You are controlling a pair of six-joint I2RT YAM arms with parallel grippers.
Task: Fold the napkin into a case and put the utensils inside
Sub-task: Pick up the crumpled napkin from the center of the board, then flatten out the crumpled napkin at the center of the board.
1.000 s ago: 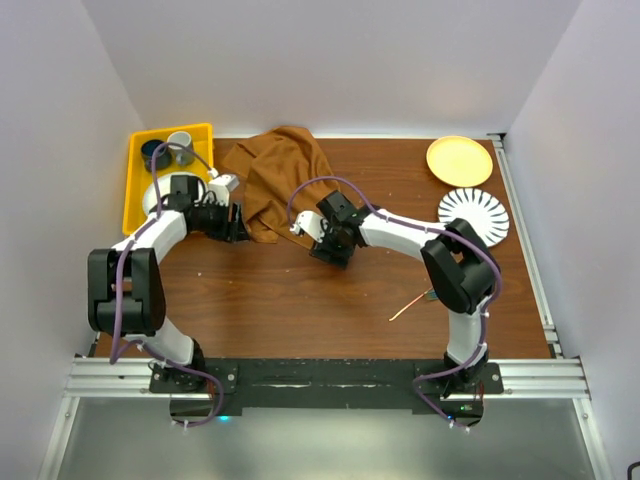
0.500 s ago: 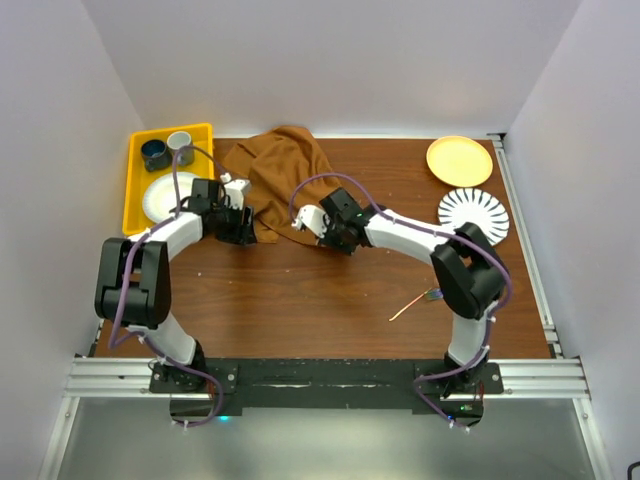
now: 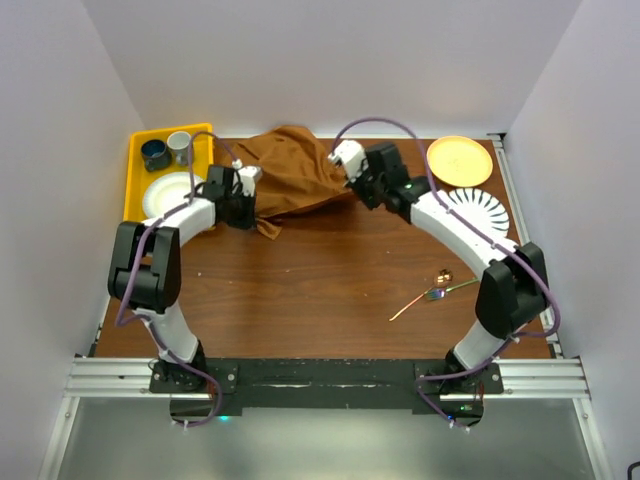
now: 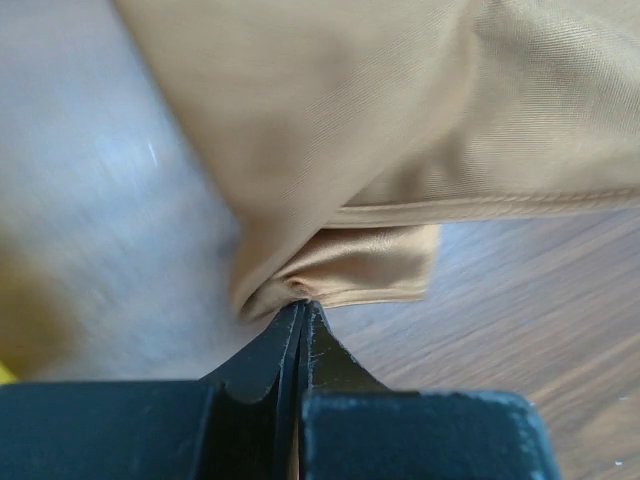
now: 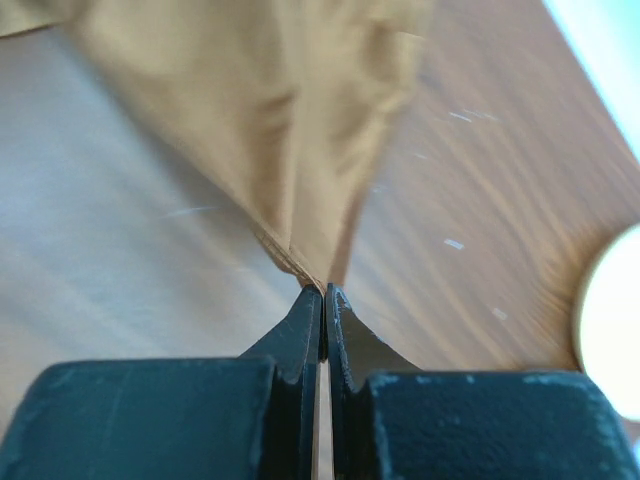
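Raised and moved farther away since the earlier frame, the right gripper is clamped on one end of the napkin and the left gripper on the other, so it is stretched crosswise at the far side of the table

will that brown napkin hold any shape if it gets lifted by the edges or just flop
Probably very floppy: the napkin bunches into loose folds between the left pincer and the right pincer, each shut on a thin bit of edge. Likely light, since such small pinches seem to hold it. Its slight sheen hints it could slip from a weak grip.
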